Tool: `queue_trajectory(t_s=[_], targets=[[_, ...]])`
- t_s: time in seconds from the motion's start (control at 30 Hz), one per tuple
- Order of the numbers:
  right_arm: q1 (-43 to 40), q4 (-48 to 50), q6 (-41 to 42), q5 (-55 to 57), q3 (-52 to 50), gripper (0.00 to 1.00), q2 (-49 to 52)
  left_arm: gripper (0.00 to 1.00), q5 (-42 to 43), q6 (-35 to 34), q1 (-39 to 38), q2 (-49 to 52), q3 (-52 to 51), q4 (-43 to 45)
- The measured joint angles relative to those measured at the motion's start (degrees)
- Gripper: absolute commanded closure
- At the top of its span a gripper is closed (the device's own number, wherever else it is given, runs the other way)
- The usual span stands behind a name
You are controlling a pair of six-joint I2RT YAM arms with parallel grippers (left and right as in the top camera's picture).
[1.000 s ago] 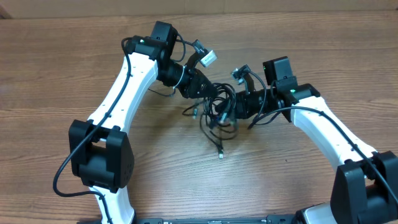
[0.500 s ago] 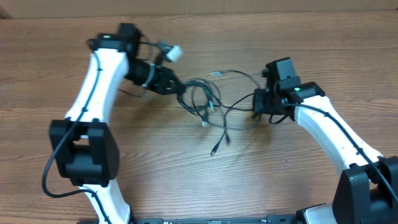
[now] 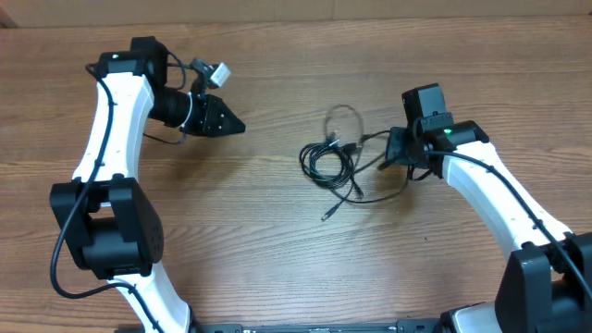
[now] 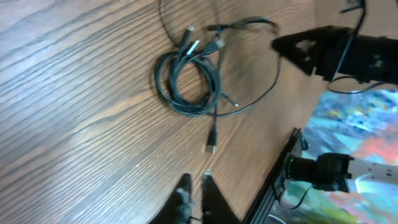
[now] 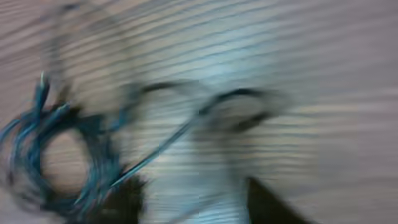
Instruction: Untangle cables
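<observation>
Cables (image 3: 330, 159) lie coiled, left gripper (image 3: 231, 124) nearly closed, empty, well apart, right gripper (image 3: 393, 153) jaws unreadable beside a strand, so a pull could tighten the coil.

Cables (image 3: 330, 163) black, teal-tinged in the left wrist view (image 4: 186, 84). Desk (image 3: 277, 259) mid-brown, streaky wood grain. Left arm (image 3: 116, 120) and right arm (image 3: 499, 199) white, black joints, black wiring.

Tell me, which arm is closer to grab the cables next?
Probably right: the right gripper sits beside the cables, while the left gripper is much farther away.
</observation>
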Motion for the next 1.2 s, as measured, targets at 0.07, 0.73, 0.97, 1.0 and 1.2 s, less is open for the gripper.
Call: queue_trajectory(t_s=[0.07,0.73,0.97,1.0,1.2], targets=[[0.0,0.5,-2.8,-5.3,0.0,0.38,0.0,0.93,0.9,0.0,-1.3,-0.1,0.0,0.3],[-2.3,-8.4,-3.0,-5.8,3.1,0.30,0.0,0.51,-30.9,-21.5,-25.0,-0.4,-0.4,20.7],[-4.2,-15.6,-2.2,-3.4,12.5,0.28,-0.3,0.48,-38.0,-31.4,-27.4,-0.5,-6.6,26.5],[-4.2,-15.9,-2.1,-3.4,13.2,0.28,-0.4,0.50,-38.1,-32.0,-27.4,-0.5,-7.6,27.5],[-4.2,-17.0,-1.9,-3.4,14.6,0.28,-0.9,0.59,-38.2,-36.6,-27.4,-0.5,-13.2,31.7]])
